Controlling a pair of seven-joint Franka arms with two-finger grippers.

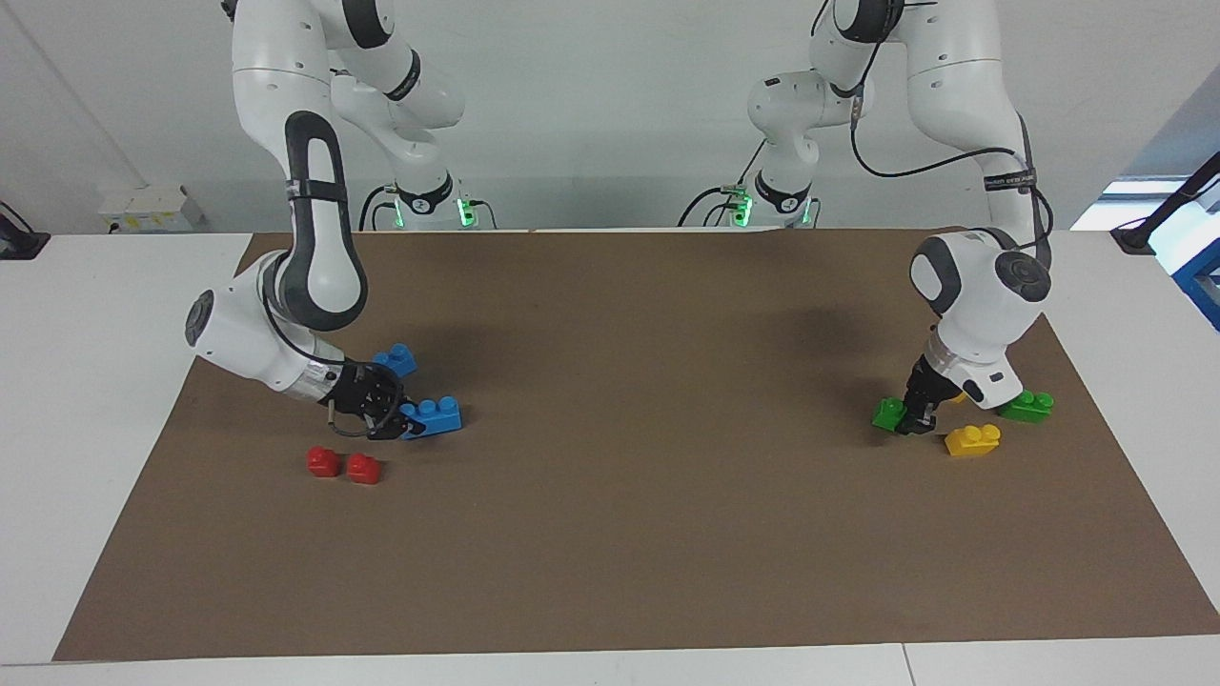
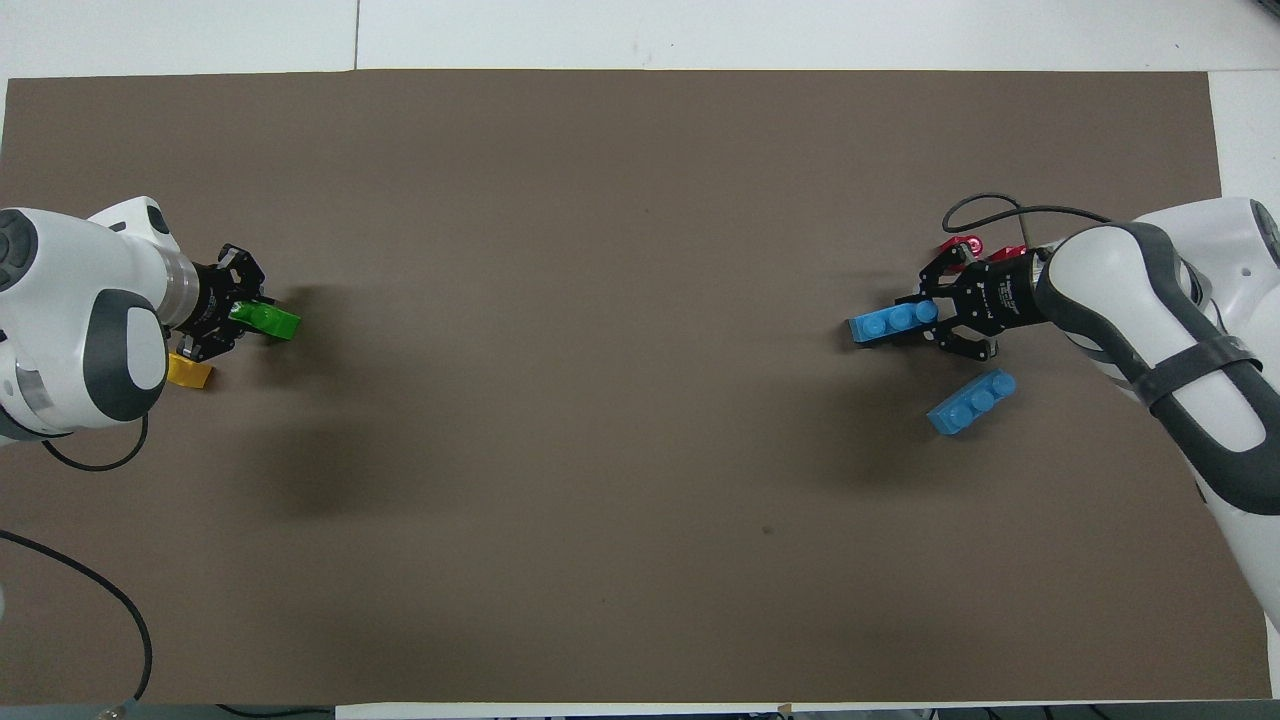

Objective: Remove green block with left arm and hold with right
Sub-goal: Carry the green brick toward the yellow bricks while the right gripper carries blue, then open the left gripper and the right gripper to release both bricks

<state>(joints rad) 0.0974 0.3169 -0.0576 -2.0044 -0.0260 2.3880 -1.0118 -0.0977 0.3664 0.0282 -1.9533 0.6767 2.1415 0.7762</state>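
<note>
**A:** So where's the green block (image 1: 888, 413) right now?

**B:** In the left hand (image 1: 917, 419), low over the brown mat (image 1: 648, 534) on the table (image 1: 86, 314). The hand looks closed on one end of it and the rest of the brick pokes out past the fingertips. A yellow brick (image 1: 972, 439) sits just beside the hand, and a darker green brick (image 1: 1026, 406) is near it on the wrist side.

**A:** And the right hand (image 1: 393, 420)?

**B:** Closed on a blue brick (image 1: 434, 416), with a second blue brick (image 1: 395, 360) close by and two red bricks (image 1: 343, 464) near it. So it's busy, not waiting for the green one.

**A:** Think it'll handle okay?

**B:** I'd guess so: hard light plastic, won't squash. Smooth sides though, so it could pivot in an end grip. I'd take it by the flat side walls, under the studs.

**A:** Any bins or trays?

**B:** None that I can see, just loose bricks on the mat.
</note>
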